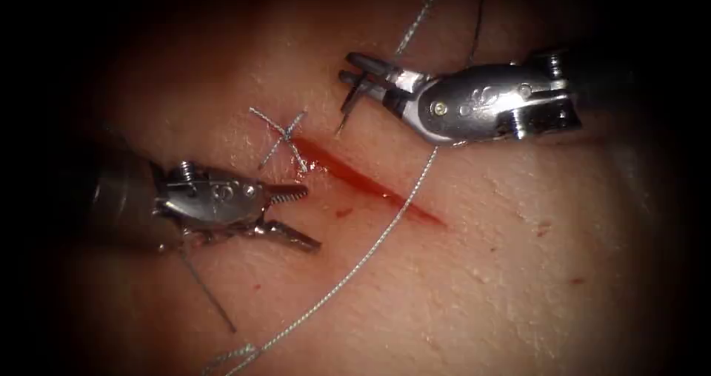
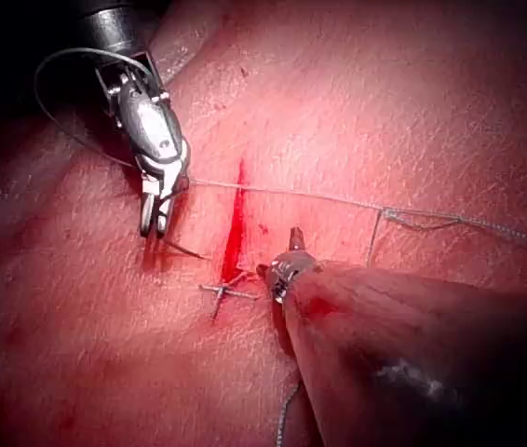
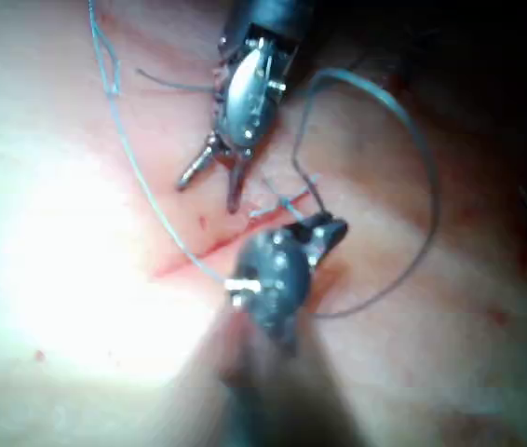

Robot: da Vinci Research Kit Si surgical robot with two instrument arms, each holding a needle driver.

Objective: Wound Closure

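The cut (image 1: 370,187) runs slantwise across the tissue (image 1: 518,272), wet with red fluid. At its upper left end sits a tied stitch (image 1: 281,135) with short cut ends. My right tool (image 1: 354,69) is shut on the curved needle (image 1: 348,109) near its rear end. The needle hangs down with its point just above the tissue on the cut's right side, not in it. Thread (image 1: 400,209) trails from the right tool across the cut toward the lower left. My left tool (image 1: 309,217) stands open on the cut's left side and holds nothing. The needle (image 2: 187,250) also shows below the right tool (image 2: 155,223).
A tangle of thread (image 1: 241,355) lies near the lower edge. A thin dark strand (image 1: 211,294) hangs below the left tool. More thread (image 1: 418,17) rises past the right tool. Small red spots (image 1: 344,213) dot the tissue.
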